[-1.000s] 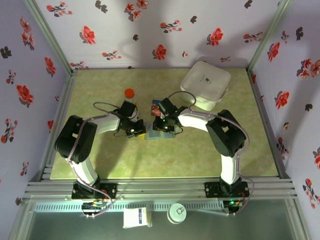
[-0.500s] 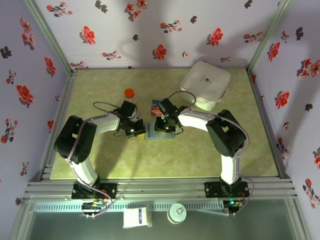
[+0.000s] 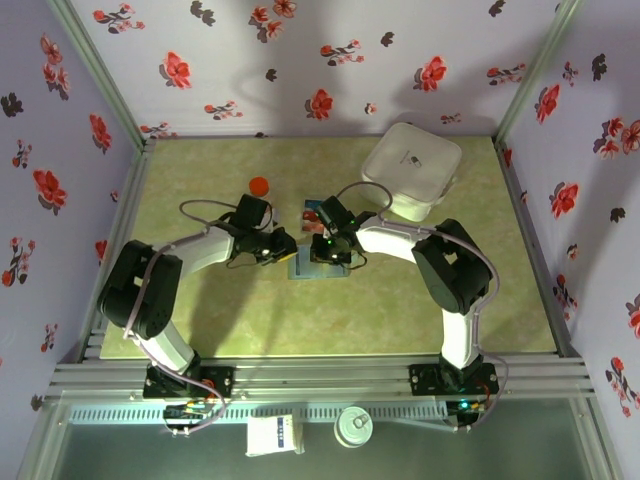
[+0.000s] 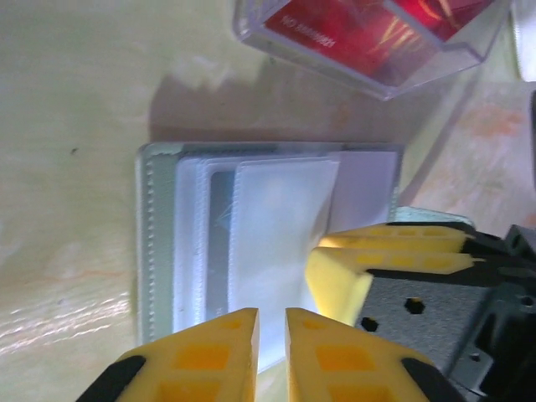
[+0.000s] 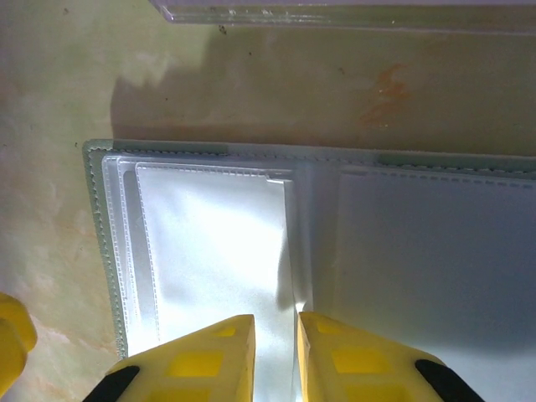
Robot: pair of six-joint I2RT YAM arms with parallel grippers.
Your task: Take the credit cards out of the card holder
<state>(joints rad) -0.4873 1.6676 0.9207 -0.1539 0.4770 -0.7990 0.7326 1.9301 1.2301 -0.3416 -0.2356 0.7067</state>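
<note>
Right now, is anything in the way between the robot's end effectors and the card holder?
No, nothing visible. The left end effector and the right end effector both hang just over the open card holder, with no object between. The clear plastic box lies beyond the holder's edge.

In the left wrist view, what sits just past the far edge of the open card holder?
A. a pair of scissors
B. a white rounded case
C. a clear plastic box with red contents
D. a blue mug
C: a clear plastic box with red inside lies beyond the card holder, with a strip of bare table between them.
</note>
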